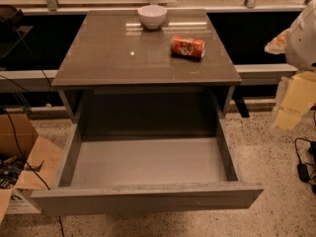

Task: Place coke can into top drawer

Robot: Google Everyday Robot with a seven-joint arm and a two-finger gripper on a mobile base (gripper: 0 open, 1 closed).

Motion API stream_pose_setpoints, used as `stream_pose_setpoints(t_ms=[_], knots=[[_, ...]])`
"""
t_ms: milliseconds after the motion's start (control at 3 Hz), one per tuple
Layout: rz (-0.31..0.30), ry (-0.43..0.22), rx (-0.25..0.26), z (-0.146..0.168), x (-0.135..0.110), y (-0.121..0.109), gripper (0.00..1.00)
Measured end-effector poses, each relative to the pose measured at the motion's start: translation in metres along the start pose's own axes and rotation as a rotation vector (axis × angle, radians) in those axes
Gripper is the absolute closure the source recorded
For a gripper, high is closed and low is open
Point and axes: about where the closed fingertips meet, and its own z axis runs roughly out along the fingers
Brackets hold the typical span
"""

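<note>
The coke can is red-orange with white lettering and lies on its side on the cabinet top, right of centre. The top drawer is pulled wide open below the top; its light grey floor is bare and its plain front panel faces me. My gripper hangs at the right edge of the view, above the floor, to the right of the drawer and well clear of the can. It holds nothing that I can see.
A white bowl stands at the back of the cabinet top, left of the can. An open cardboard box sits on the floor left of the drawer. Black cables lie on the floor at the right.
</note>
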Motion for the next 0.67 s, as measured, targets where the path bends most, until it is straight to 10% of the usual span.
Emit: stream_pose_setpoints(t_ms=[667], knots=[[0.002,-0.033,0.023,0.004,-0.016,-0.021,0.0]])
